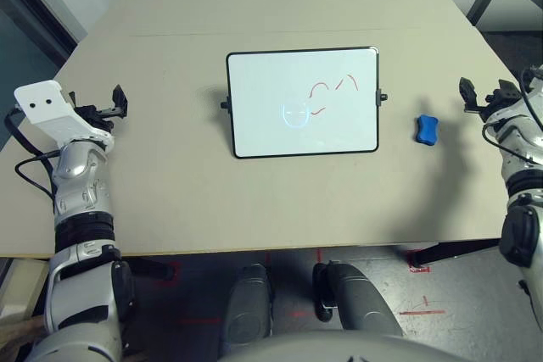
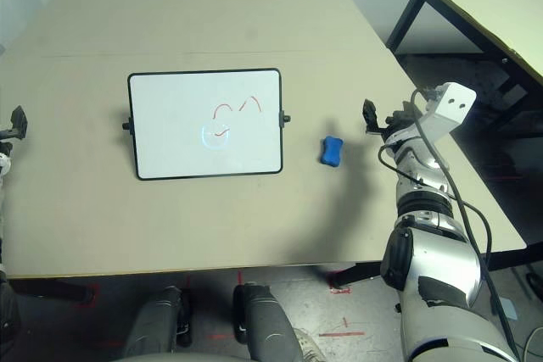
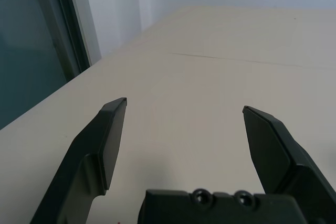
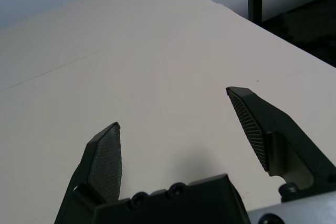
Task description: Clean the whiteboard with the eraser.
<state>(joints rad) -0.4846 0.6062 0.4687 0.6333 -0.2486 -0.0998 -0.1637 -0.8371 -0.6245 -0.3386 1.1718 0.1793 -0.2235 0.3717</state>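
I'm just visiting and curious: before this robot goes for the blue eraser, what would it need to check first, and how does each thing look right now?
1. Right gripper open and holding nothing: ok, a wide gap shows between its fingers.
2. Eraser within easy reach: ok, it lies on the table between the whiteboard and the right gripper, apart from both.
3. Path to the eraser free: ok, bare table lies between it and the right gripper.
4. Marks left to wipe: ok, red strokes sit on the board.
5. Left gripper out of the way: ok, open, over the table off the board's left side.
6. Board fixed against sliding: cannot tell.
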